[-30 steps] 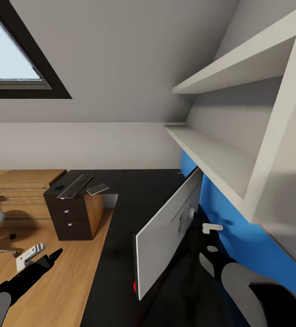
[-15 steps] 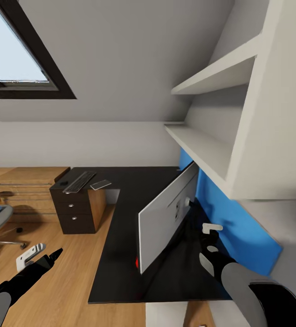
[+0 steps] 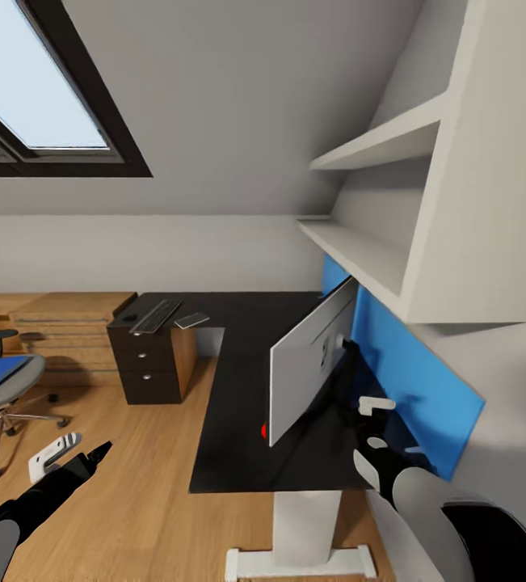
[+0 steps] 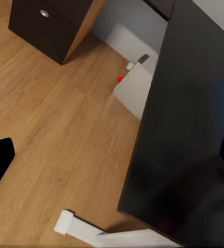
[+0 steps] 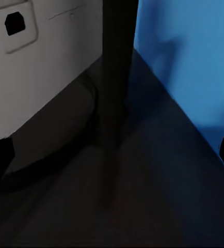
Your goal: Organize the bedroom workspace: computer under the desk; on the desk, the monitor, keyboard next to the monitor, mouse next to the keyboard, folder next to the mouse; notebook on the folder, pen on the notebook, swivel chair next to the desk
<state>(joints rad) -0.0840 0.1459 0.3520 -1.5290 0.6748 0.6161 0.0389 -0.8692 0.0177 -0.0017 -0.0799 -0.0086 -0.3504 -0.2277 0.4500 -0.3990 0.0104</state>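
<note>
— Gripper on my right arm first: where is it?

— It hangs over the near end of the desk, behind the monitor, between the monitor's white back and the blue wall panel. Whether its fingers are apart or together I cannot tell. My right wrist view looks at the monitor's white back, the black stand arm and the blue panel.

— And your left gripper?

— My left gripper hovers over the wooden floor, well apart from the desk. One white finger and one dark finger stand apart with nothing between them, so it is spread and empty.

— Where do the task's things sit?

— The monitor stands on the desk, turned so I see its white back, with a red dot at its lower corner. The keyboard lies on the far wing of the desk, above the black drawers, and a small flat grey thing lies just beside it (too small to name). The swivel chair stands on the floor away from the desk, near the light wooden chest of drawers, and the blue folder lies on its seat.

— The computer?

— My left wrist view shows the computer, a light grey box with a red dot, on the floor under the desk's edge, near the black drawers.
</note>
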